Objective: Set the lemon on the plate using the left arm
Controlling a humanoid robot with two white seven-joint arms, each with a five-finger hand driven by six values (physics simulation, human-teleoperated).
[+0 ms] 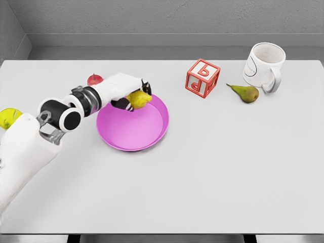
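While held: the lemon (138, 98) sits in the left hand (130, 97), over the far rim of the pink plate (132, 132).
Fingers: curled about the lemon (dark pads partly hidden).
Handling: judged light, firm, round, waxy; liable to roll once freed.
Hold: across its middle, not its tapered ends.
Below fingers: plate floor, bare.
Table (212, 167): carries the plate.
Right arm: not visible.

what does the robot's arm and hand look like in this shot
Only the left arm shows. Its links are smooth, rounded white shells. The elbow joint is a black disc ringed in white, with a grey metal bracket beside it. The forearm carries black and grey banded rings before a white wrist cover. The left hand has a white back and dark, black fingers. No cables or markings are visible.
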